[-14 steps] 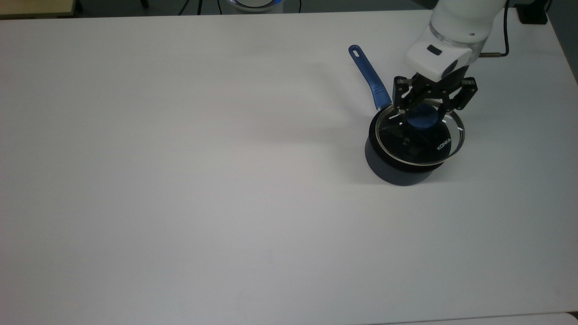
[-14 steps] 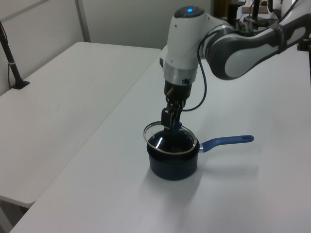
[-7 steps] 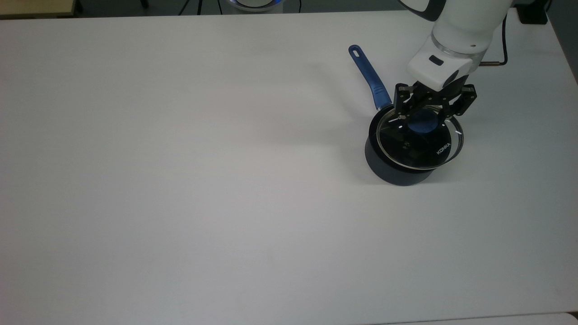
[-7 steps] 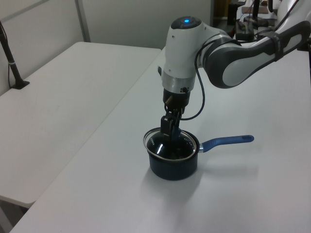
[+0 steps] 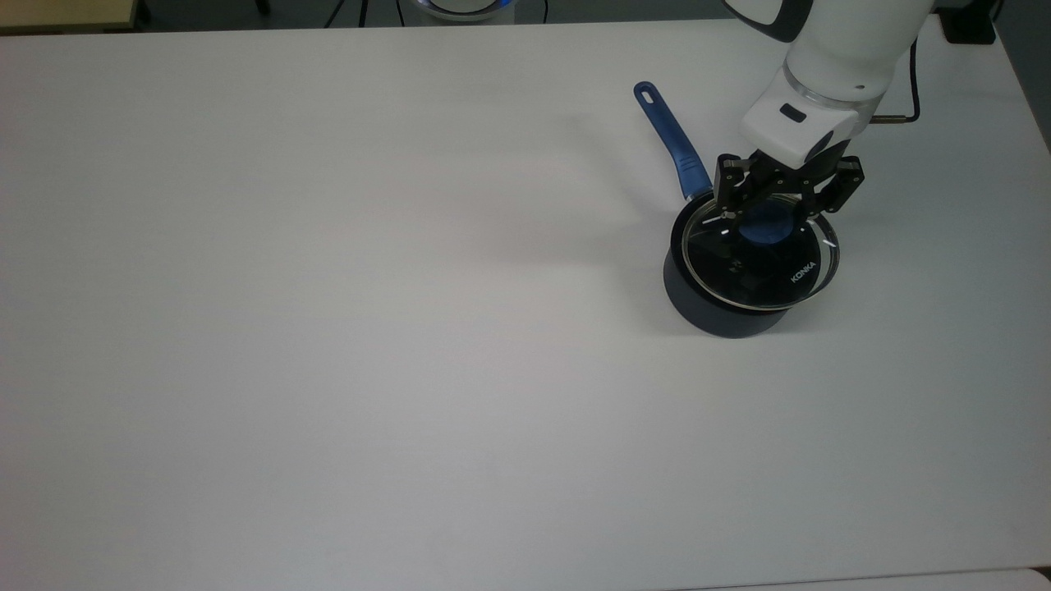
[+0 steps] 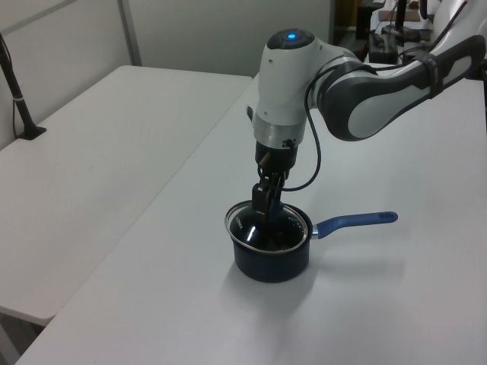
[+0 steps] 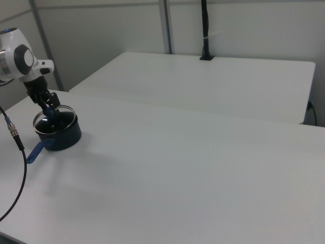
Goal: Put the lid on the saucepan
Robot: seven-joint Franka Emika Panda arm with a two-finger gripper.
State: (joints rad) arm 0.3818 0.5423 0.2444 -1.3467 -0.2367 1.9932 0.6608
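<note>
Lid tilted and off-centre over saucepan rim, not yet seated, directly beneath tool; tool clenched on lid's blue knob.

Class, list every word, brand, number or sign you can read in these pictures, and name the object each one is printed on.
"KONKA": white lettering on the round clear glass lid with the blue knob, near its rim at the top view's lower right; the lid sits over the dark navy saucepan.
No other text can be read on the robot arm or the white table.
</note>
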